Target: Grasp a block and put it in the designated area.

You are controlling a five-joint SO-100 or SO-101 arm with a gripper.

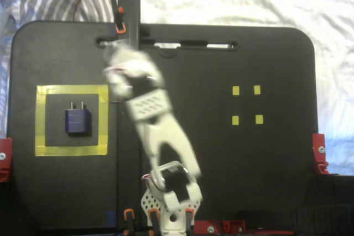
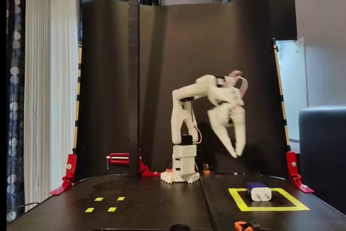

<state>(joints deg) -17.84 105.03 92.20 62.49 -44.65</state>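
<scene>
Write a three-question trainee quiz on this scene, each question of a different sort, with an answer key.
1. True or false: the block lies inside the yellow tape square.
2. Multiple choice: in the side-on fixed view, the gripper is A) clamped on the block, B) raised in the air away from the block, C) resting on the board.
3. Fill in: on the other half of the board sit ___ small yellow squares.

Key
1. True.
2. B. It is motion-blurred, but it is shut.
3. Four.
</scene>
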